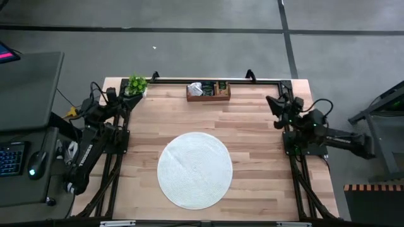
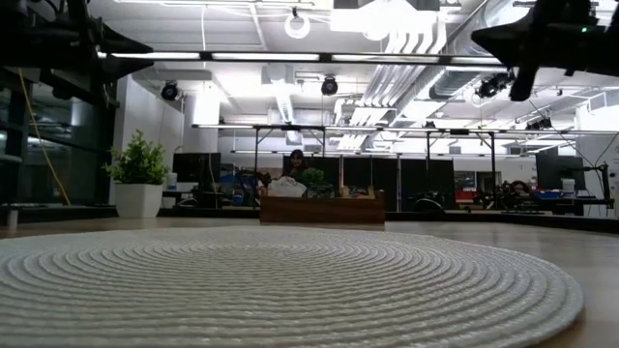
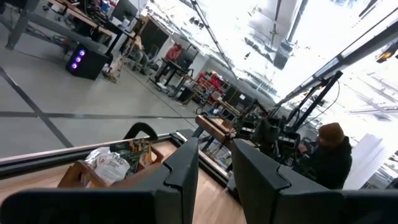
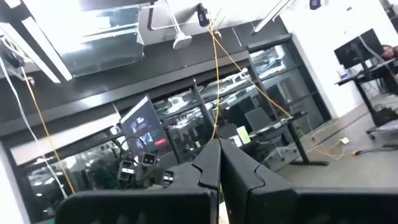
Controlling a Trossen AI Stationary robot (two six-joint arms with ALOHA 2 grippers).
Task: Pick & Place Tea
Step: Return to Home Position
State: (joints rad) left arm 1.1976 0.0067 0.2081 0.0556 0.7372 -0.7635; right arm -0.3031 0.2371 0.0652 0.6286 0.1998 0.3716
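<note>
The small flat tea sachets [image 1: 197,89], bunched in the brown wooden three-compartment tray [image 1: 208,96] at the worktop's far edge, look light, thin and crinkly, best pinched by an exposed edge; left end effector [image 3: 214,163] slightly parted and empty, right end effector [image 4: 219,163] clenched on nothing.

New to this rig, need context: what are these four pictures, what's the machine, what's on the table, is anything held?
It is a robot with two dark arms at a wooden table, each ending in a two-finger claw. One picture looks straight down, one looks level across the tabletop, and two come from cameras on the wrists.

On the table: a big round white woven mat in the middle, a brown wooden tray at the far edge with tea sachets in it, and a small potted plant at the far left corner.

The left claw is raised near that corner, slightly open and empty. The right claw is raised at the right side, shut and empty. Nothing is held.
</note>
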